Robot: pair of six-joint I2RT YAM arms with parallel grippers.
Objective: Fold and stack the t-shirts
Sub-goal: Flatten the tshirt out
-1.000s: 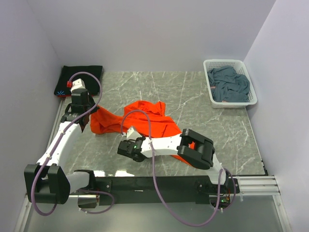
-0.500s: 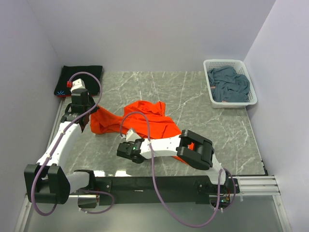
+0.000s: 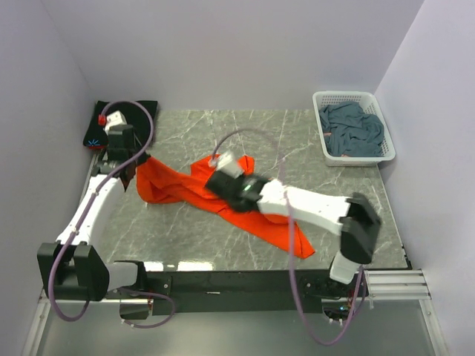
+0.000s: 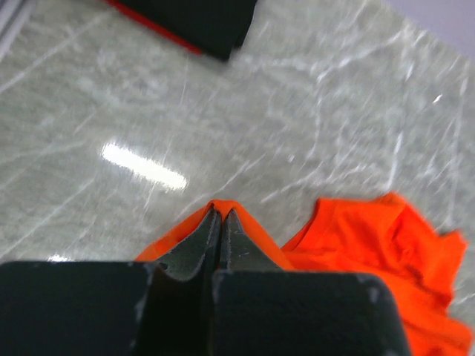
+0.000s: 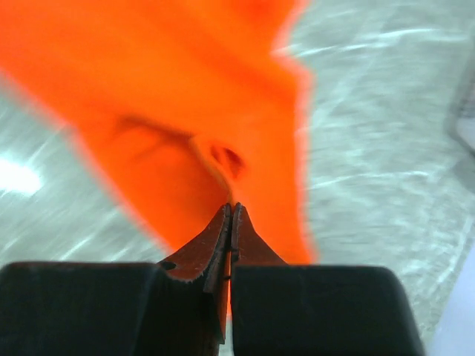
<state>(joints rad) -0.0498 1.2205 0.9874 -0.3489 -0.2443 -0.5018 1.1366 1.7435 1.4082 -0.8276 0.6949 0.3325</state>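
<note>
The orange t-shirt lies pulled out in a long band across the middle of the table, and both grippers hold it. My left gripper is shut on its left corner, with cloth wrapped over the fingertips. My right gripper is shut on a fold near the shirt's middle, and orange t-shirt cloth hangs blurred ahead of the right gripper's tips. The black t-shirt lies folded at the far left corner. The blue-grey t-shirt sits crumpled in the basket.
The white lattice basket stands at the far right corner against the wall. In the left wrist view the black t-shirt's edge lies beyond the marble tabletop. Grey walls close in the left, back and right sides.
My right gripper shut near the table's front, then swung up and away to the middle with orange cloth in it. The shirt stretched out toward the near right. The left gripper shifted slightly farther back.
</note>
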